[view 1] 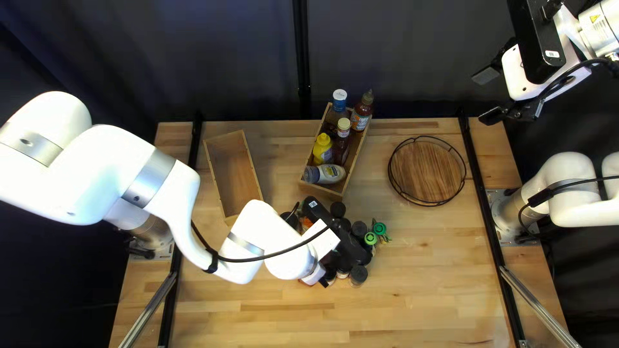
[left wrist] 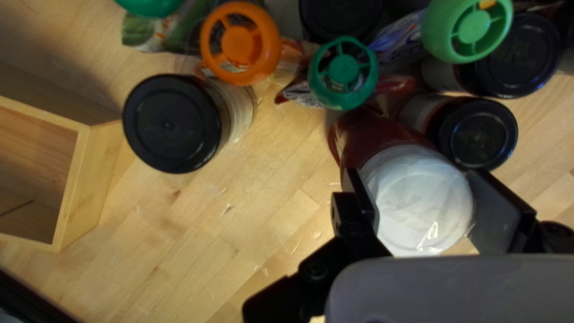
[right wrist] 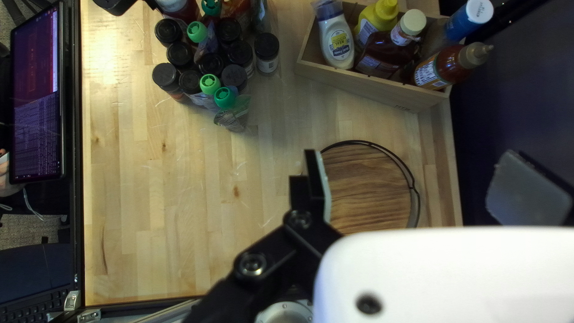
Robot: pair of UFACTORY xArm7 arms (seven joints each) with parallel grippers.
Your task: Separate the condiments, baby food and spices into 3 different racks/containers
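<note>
The left gripper [view 1: 324,237] is low over the crowded group of bottles, jars and pouches on the wooden surface [view 1: 419,283]. In the left wrist view its two fingers are clamped on the white cap [left wrist: 418,206] of a red bottle [left wrist: 371,136], one on each side. Just beside that bottle are a black-capped jar [left wrist: 475,134] and a pouch with a dark green cap [left wrist: 342,70]. An orange-capped pouch [left wrist: 239,45] is near them, with a larger black-lidded jar [left wrist: 172,124] next to it.

The right gripper [view 1: 488,95] is raised at the far right of the top left view, its fingers wide apart with nothing held.

Toward the surface's far edge, a wooden box [view 1: 322,189] holds five bottles: a yellow one [view 1: 322,149], a dark one with a cream cap [view 1: 340,147], a pale one lying tilted [view 1: 332,173], a blue-topped one [view 1: 340,104] and a red-brown one with a nozzle [view 1: 361,120]. A second wooden box [view 1: 232,171] is to its left in the top left view, and a round wooden tray [view 1: 425,171] with a wire rim is to its right. In the right wrist view, part of a person's hand [right wrist: 8,186] shows near a screen [right wrist: 39,96] beyond the surface's edge.
</note>
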